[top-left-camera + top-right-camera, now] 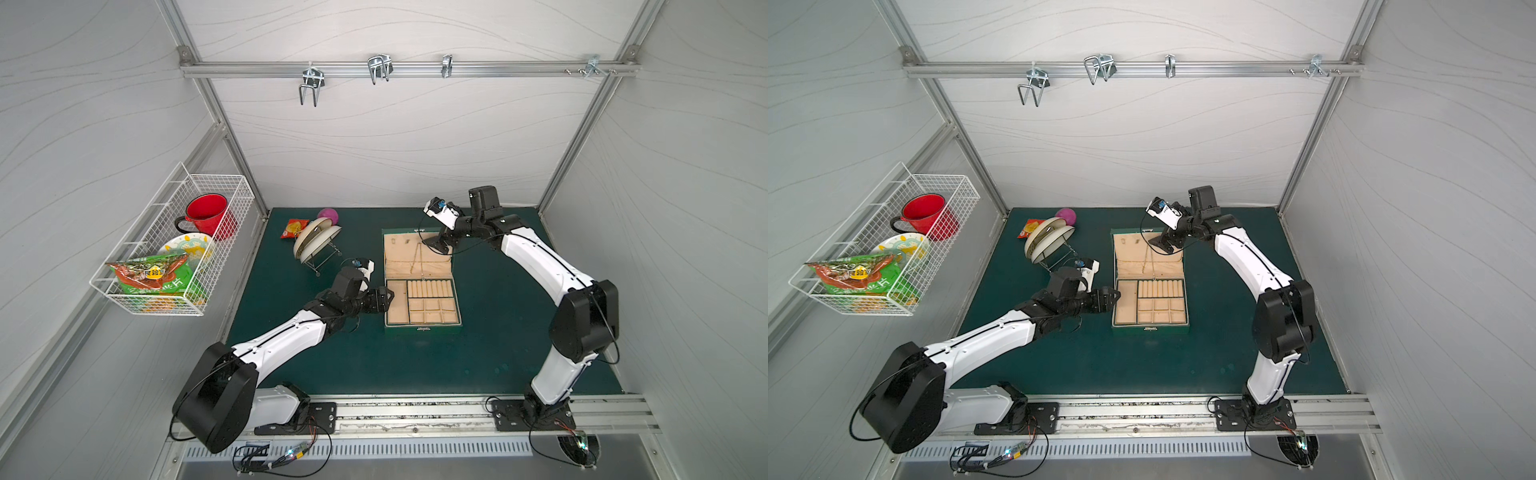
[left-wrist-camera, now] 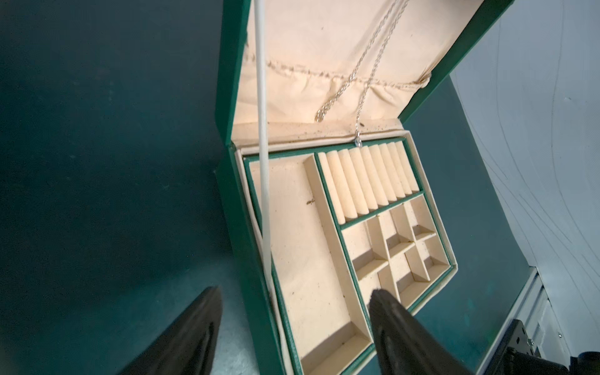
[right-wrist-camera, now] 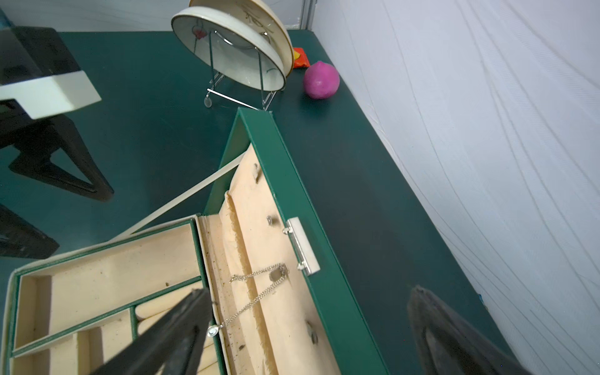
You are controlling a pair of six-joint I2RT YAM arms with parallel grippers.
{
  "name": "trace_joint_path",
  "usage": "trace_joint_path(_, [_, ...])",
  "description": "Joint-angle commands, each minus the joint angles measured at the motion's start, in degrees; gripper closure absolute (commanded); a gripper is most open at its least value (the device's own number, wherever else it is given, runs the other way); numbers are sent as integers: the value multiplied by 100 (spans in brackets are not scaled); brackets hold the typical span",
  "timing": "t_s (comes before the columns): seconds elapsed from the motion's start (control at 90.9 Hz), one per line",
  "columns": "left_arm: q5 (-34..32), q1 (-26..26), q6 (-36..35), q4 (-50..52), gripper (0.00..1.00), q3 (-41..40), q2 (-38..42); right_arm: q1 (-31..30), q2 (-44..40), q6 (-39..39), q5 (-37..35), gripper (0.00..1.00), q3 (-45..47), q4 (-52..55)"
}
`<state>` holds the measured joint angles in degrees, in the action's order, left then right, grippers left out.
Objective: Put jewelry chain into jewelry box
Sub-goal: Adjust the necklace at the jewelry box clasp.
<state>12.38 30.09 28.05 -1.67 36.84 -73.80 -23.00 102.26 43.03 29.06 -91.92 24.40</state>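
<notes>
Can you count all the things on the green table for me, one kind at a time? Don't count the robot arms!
jewelry box: 1
jewelry chain: 1 (on the open lid's lining)
plates: 2
plate rack: 1
pink ball: 1
snack packet: 1
Total: 7

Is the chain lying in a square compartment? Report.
No: the jewelry chain hangs from a hook on the jewelry box lid lining.

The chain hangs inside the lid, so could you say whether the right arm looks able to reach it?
Probably yes: its open fingers hover at the lid of the jewelry box, close to the jewelry chain, nothing between.
</notes>
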Motion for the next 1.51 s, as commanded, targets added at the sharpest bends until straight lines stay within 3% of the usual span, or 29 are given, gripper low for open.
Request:
trace_joint_path(0.0, [234, -20, 114, -300, 24, -57, -155, 13, 216, 861, 486, 1, -329, 856])
trace_joint_path(0.253, [574, -20, 183, -373, 34, -141, -644, -161, 779, 1509, 132, 1, -904, 1378])
trace_joint_path(0.572, [494, -20, 131, -276, 50, -316, -723, -315, 1031, 1805, -485, 2, -950, 1027])
trace_joint_path(0.913, [449, -20, 96, -217, 53, -397, -664, -321, 1147, 1878, -646, 22, -992, 796])
trace_joint_path(1.189, [449, -20, 71, -172, 58, -466, -662, -409, 1199, 2010, -814, 6, -1098, 634])
trace_joint_path(1.497, [484, -15, 72, -176, 58, -485, -623, -489, 1263, 2197, -987, 5, -1332, 787])
